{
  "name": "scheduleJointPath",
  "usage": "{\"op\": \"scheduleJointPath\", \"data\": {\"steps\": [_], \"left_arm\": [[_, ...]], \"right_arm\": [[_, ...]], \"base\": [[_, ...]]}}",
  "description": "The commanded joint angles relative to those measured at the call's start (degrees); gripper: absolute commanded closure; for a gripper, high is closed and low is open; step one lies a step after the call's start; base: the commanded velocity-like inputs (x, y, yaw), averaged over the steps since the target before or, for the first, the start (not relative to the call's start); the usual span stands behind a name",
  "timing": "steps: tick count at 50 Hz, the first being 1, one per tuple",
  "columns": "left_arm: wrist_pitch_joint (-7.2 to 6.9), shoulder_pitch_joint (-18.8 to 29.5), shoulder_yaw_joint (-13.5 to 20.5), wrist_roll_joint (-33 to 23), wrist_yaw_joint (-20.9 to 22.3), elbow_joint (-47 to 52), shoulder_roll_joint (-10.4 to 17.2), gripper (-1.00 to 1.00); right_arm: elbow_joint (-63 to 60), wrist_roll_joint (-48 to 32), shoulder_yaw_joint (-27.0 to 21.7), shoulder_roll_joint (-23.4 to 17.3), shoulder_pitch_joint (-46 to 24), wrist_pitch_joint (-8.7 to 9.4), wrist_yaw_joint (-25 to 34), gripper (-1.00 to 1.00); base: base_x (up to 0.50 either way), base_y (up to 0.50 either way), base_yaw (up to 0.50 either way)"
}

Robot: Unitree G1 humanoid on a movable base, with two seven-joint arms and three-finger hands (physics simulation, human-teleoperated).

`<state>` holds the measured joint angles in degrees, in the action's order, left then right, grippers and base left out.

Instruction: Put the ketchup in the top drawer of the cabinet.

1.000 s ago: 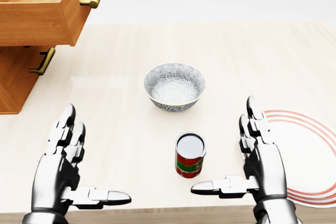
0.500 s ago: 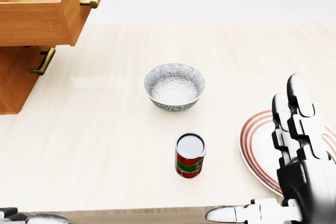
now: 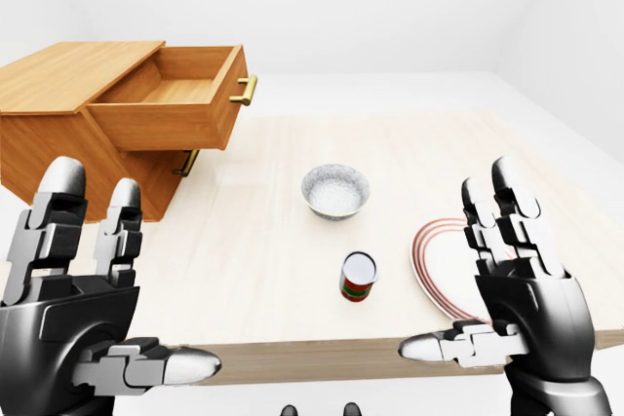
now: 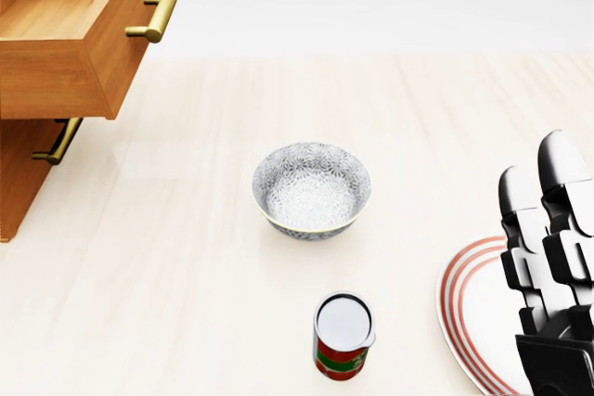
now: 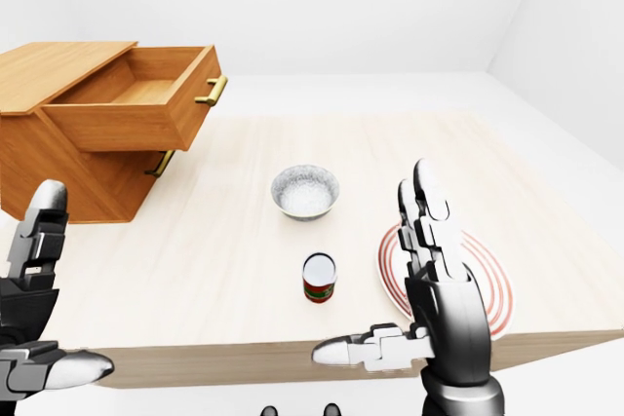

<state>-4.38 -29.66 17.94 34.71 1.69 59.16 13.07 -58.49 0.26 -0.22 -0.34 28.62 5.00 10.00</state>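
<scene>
The ketchup [image 4: 343, 336], a small red and green can with a white top, stands upright on the pale wooden table [image 4: 186, 257], below the bowl in the head view. The wooden cabinet [image 3: 51, 139] stands at the table's left; its top drawer [image 3: 177, 106] is pulled out and looks empty. My left hand [image 3: 146, 280] is open and held up at the table's near edge, far left of the can. My right hand [image 3: 458, 260] is open with fingers upright, right of the can and over the plate, touching nothing.
A patterned grey bowl [image 4: 311, 190] stands mid-table above the can. A white plate with red rings [image 4: 469, 317] lies to the can's right, partly behind my right hand. The lower drawer's brass handle [image 4: 58, 142] sits under the open drawer.
The head view has shifted nearer to the table, so the can and bowl sit lower and look larger. My left hand has left the head view. My right hand moved right.
</scene>
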Motion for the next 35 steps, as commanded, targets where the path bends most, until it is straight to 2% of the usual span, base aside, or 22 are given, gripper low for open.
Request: {"op": "scheduleJointPath", "data": {"steps": [1,4,13,22,23,32,33,35], "left_arm": [[1.69,-3.9,-1.1,3.6,-3.1,0.8,4.8,-1.0],[1.59,-3.8,-1.0,3.8,-3.1,0.8,4.9,-1.0],[3.48,-5.2,-1.1,4.6,-3.4,0.8,6.1,-1.0],[2.72,-4.8,-1.0,4.6,-2.9,0.8,5.5,-1.0],[2.95,-5.0,-0.8,4.8,-3.0,0.8,5.7,-1.0],[3.02,-5.0,-0.4,5.5,-3.2,0.8,6.1,-1.0],[2.85,-4.9,-0.3,5.6,-3.2,0.8,6.1,-1.0],[2.79,-4.8,-0.3,5.6,-3.2,0.8,6.0,-1.0]], "right_arm": [[-1.5,1.3,0.3,-0.9,1.5,0.0,0.4,-1.0],[-1.5,1.2,0.1,-0.6,1.5,0.0,0.6,-1.0],[-1.5,1.4,0.3,-0.5,2.0,0.0,1.3,-1.0],[-1.5,1.9,-0.1,-0.3,1.8,0.0,1.0,-1.0],[-1.5,1.9,-0.6,-0.1,1.3,0.0,0.6,-1.0],[-1.5,1.8,-1.5,0.2,1.0,0.0,0.2,-1.0],[-1.5,-0.9,-1.3,0.0,1.1,0.0,0.1,-1.0],[-1.5,-0.8,-1.5,0.7,1.0,0.0,0.6,-1.0]], "base": [[0.5,0.0,0.0],[0.5,0.0,0.0],[0.5,0.0,0.0],[0.5,0.0,0.0],[0.45,0.0,0.0],[0.0,0.0,0.0],[0.0,0.0,0.0],[0.0,0.15,0.0]]}}
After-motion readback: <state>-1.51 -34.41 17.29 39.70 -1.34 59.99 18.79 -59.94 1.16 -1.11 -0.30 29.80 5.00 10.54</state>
